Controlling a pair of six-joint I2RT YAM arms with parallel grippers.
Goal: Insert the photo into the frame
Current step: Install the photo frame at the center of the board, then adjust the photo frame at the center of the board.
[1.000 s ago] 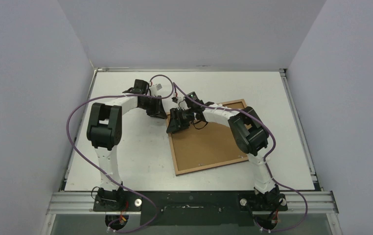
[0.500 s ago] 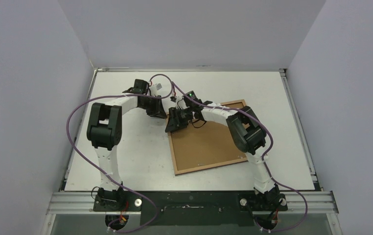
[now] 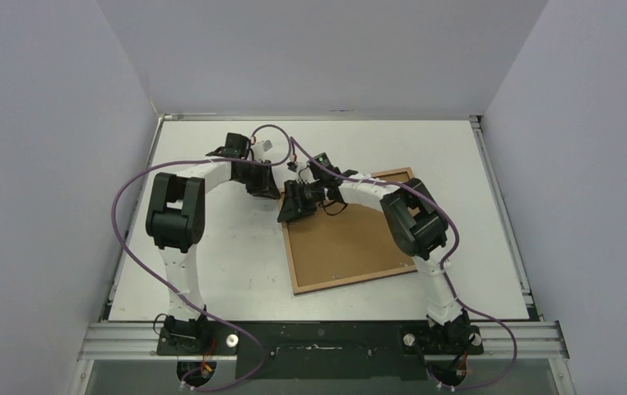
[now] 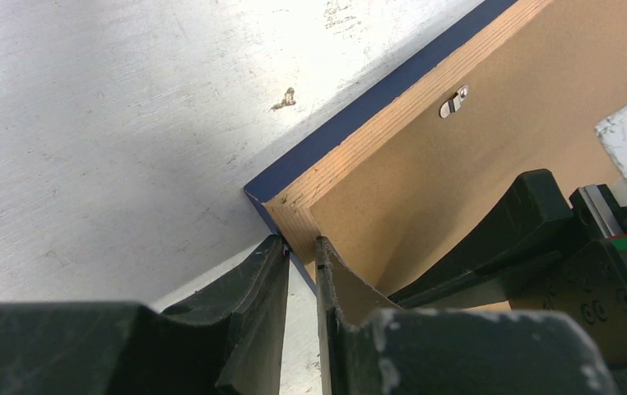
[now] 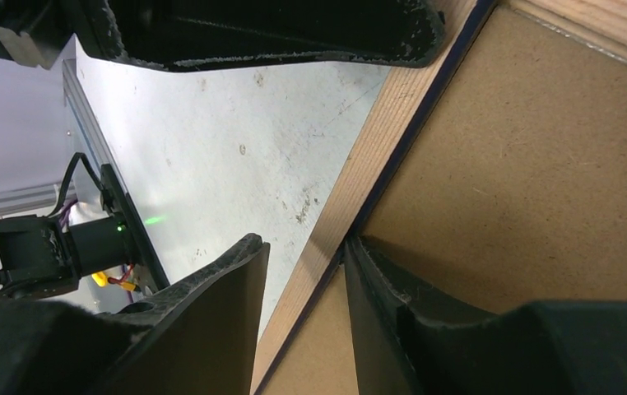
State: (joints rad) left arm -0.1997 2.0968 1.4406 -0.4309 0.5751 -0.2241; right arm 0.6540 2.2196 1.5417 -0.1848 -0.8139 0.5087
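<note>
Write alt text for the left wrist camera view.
The left gripper pinches a corner of the frame, which lies back up on the scuffed white table, navy edge and pale wood rim showing. A metal clip sits where rim meets brown backing board; the right arm fills the lower right.

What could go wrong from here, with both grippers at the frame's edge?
1. The left gripper pinches only a thin edge of the frame at its corner; lifted from there, it may pivot or slip out.
2. The right gripper straddles the rim close beside it, jaws not closed; the two could collide.
3. A turn clip appears to hold the backing board; prying there might strain it.
</note>
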